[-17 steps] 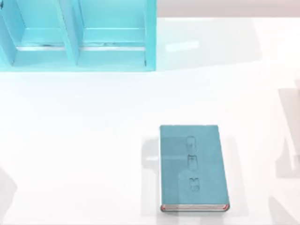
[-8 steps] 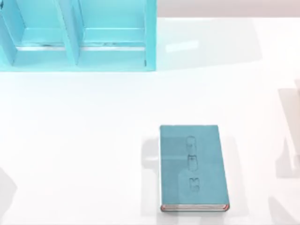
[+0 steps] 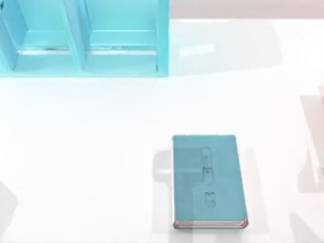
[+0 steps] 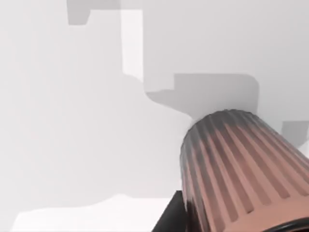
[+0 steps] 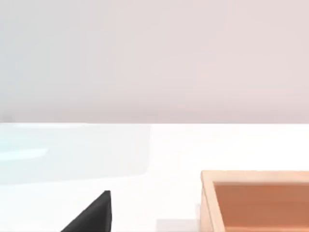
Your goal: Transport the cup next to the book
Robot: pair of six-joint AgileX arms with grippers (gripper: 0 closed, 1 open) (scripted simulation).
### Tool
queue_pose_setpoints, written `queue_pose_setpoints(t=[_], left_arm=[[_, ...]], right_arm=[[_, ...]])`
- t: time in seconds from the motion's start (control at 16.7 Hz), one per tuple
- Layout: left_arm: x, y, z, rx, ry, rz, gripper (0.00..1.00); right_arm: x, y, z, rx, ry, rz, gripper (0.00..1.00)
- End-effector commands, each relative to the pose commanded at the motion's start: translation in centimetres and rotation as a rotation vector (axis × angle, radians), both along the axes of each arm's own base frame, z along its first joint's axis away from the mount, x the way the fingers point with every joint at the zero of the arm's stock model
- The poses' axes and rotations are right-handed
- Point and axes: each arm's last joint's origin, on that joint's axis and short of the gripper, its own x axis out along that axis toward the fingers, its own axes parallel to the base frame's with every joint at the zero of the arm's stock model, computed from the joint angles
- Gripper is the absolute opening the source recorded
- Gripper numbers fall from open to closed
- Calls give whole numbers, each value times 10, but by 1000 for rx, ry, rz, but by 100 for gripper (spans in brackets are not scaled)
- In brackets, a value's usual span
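— Where is the cup [image 4: 236, 169]?
— In the left wrist view it sits close against that arm's camera, ribbed side up, a dark finger part [image 4: 169, 217] touching its base; whether the jaws clamp it, I cannot tell.
— And the book [image 3: 208, 179]?
— Flat on the white table [image 3: 101, 152], right of centre, well apart from the light-blue shelf unit [image 3: 83, 38].

Glossy white worktop [image 3: 91, 152] carrying soft grey shadows; light-blue shelf unit [image 3: 83, 38] at far left; pale wall [image 5: 154, 58] behind; wooden box [image 5: 256, 200] nearby.
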Motion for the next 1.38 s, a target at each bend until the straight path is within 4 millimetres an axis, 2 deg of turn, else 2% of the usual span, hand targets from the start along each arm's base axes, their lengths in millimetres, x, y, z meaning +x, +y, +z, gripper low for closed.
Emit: queue_pose_setpoints(t=[0.3,0.78,1.08,1.26,1.38], left_arm=[[0,0,1,3,-2,-1,0],[0,0,49,0,0,-2,0],[0,1,48,-3,1,-1,0],[12,-6,51,-5,7,3,0],[32,-16,54,-8,17,11,0]], right_arm=[[0,0,0,0,0,0,100],[0,0,0,0,0,0,100],[0,0,0,0,0,0,100],[0,0,0,0,0,0,100],[0,0,0,0,0,0,100]])
